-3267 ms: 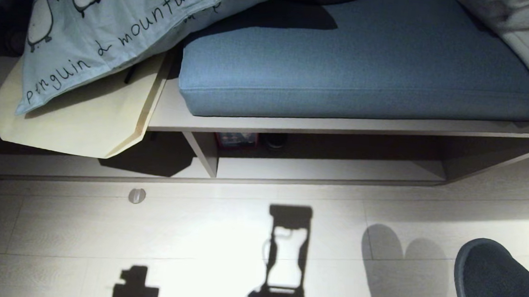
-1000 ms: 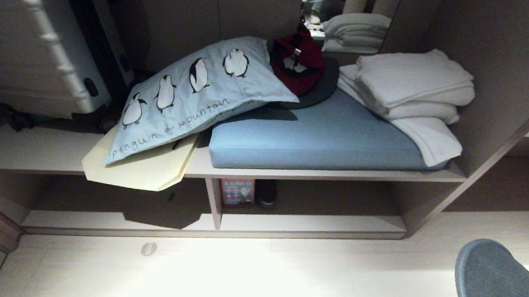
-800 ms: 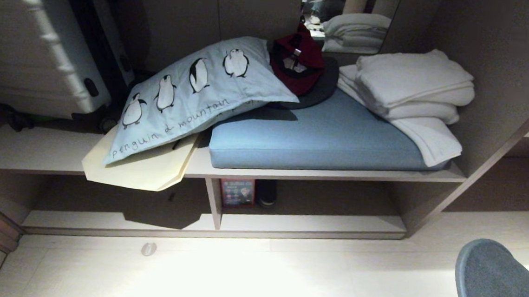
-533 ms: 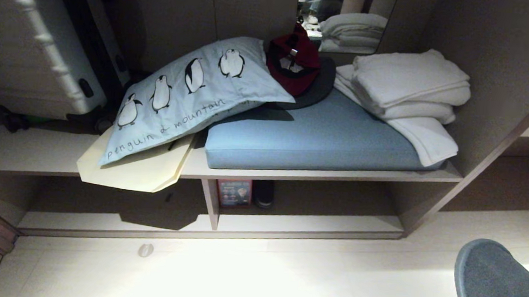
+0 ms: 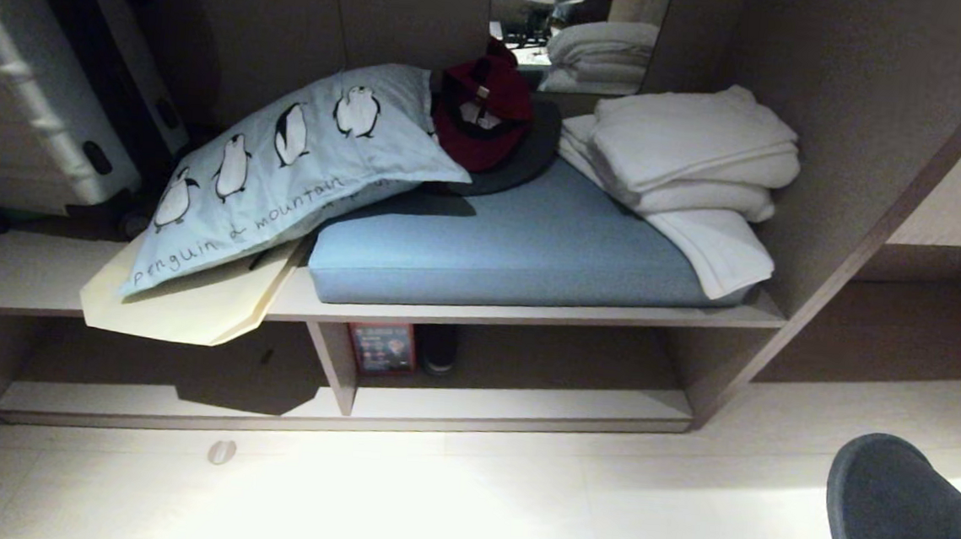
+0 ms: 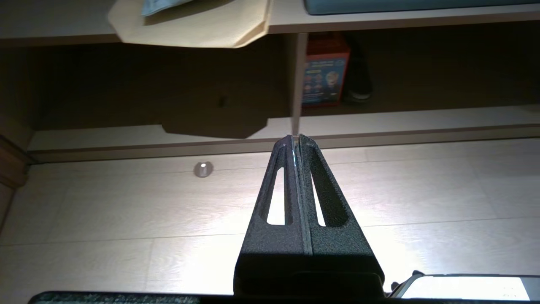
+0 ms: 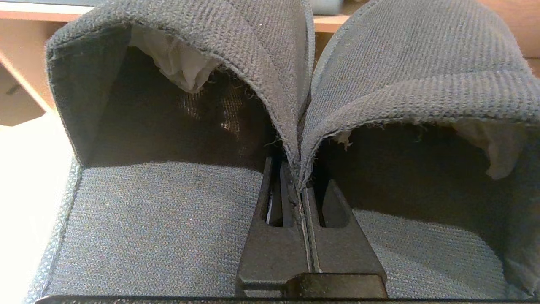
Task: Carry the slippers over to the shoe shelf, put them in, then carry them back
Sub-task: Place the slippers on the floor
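The dark grey fabric slippers [image 5: 903,519] hang together at the lower right of the head view, above the pale floor. In the right wrist view my right gripper [image 7: 294,165] is shut on the slippers [image 7: 168,223], pinching the two inner edges of their uppers together. The shoe shelf [image 5: 522,401] is the low open compartment under the bench, with a thin upright divider [image 5: 334,365], ahead and to the left of the slippers. My left gripper [image 6: 295,138] is shut and empty, held over the floor and pointing at the shoe shelf [image 6: 400,120].
A red box [image 5: 382,349] and a black shoe [image 5: 439,349] stand at the back of the shelf. On the bench above lie a blue cushion [image 5: 490,249], a penguin pillow [image 5: 285,163], a red cap [image 5: 483,109] and folded white towels [image 5: 683,148]. A suitcase [image 5: 27,102] stands at the left.
The camera has pulled up and back from the shelf since the earliest frame. Over the last second the whole scene slid left. The slippers keep their place in the right gripper.
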`<state>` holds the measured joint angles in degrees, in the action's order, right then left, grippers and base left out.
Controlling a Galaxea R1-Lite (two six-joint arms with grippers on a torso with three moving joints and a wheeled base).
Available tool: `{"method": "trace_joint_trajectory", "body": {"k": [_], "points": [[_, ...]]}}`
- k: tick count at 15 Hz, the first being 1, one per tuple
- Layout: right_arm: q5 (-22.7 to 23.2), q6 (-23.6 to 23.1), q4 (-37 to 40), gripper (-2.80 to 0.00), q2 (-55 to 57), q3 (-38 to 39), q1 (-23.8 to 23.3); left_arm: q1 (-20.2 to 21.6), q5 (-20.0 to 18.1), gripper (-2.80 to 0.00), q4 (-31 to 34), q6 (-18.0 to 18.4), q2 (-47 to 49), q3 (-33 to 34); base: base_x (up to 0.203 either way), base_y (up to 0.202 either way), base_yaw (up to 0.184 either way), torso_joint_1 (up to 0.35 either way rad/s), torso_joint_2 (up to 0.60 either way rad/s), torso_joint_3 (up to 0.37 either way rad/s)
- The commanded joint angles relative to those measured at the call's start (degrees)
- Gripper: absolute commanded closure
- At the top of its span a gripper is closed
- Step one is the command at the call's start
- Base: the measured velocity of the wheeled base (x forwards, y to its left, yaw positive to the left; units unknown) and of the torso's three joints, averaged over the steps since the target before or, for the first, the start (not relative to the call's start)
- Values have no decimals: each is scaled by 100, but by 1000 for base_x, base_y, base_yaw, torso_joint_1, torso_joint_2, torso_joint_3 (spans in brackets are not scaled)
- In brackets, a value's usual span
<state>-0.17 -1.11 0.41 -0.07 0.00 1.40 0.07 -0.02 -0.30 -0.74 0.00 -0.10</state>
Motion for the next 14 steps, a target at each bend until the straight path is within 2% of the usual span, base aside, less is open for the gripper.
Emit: {"method": "trace_joint_trajectory", "body": {"k": [1, 14], "points": [[-1, -3, 2, 0, 7, 9, 0, 1, 2, 0, -5, -5, 9, 1, 0, -197, 3, 3, 7, 2], [-1, -3, 2, 0, 7, 9, 0, 3, 4, 0, -5, -14, 9, 1, 0, -199, 2, 2, 3, 2]]}}
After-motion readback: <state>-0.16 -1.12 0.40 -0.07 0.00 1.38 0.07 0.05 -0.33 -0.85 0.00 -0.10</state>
